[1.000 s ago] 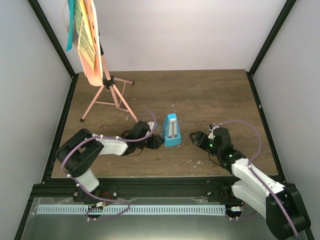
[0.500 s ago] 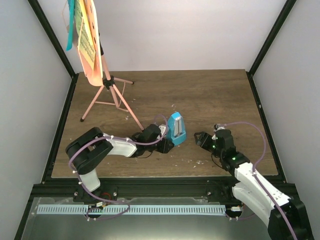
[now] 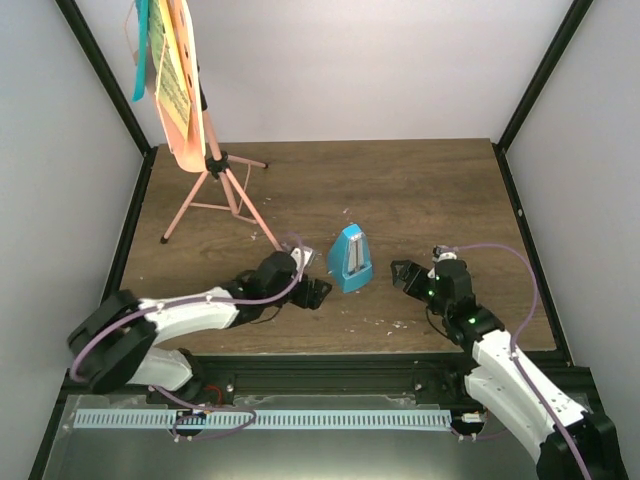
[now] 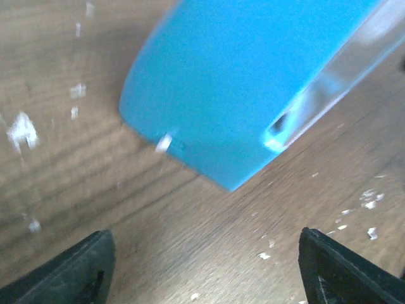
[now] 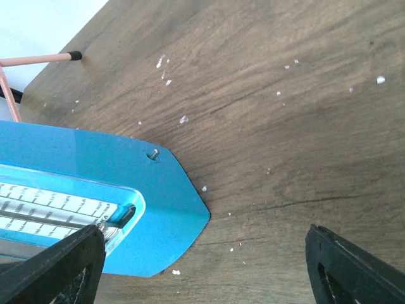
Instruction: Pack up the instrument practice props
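The small blue wedge metronome (image 3: 348, 258) with its clear cover sits on the wooden table between my two grippers. My left gripper (image 3: 312, 293) is open and empty, just left of it and a little nearer; in the left wrist view the metronome (image 4: 234, 82) lies ahead of the spread fingertips (image 4: 69, 272). My right gripper (image 3: 403, 273) is open and empty to its right; the right wrist view shows the metronome (image 5: 95, 183) at the left, beside the left fingertip (image 5: 57, 266). The salmon-pink music stand (image 3: 215, 170) stands at the back left and holds blue and yellow sheets (image 3: 170, 60).
The stand's tripod legs (image 3: 255, 215) spread over the table's back left; one foot (image 5: 74, 56) shows in the right wrist view. Black frame posts (image 3: 530, 90) and white walls close in the table. Small white flecks (image 3: 385, 322) lie on the wood.
My left gripper reached right against the metronome, nudging it, then drew back left. The metronome now sits slightly right of where it was. My right gripper shifted a little to the right.
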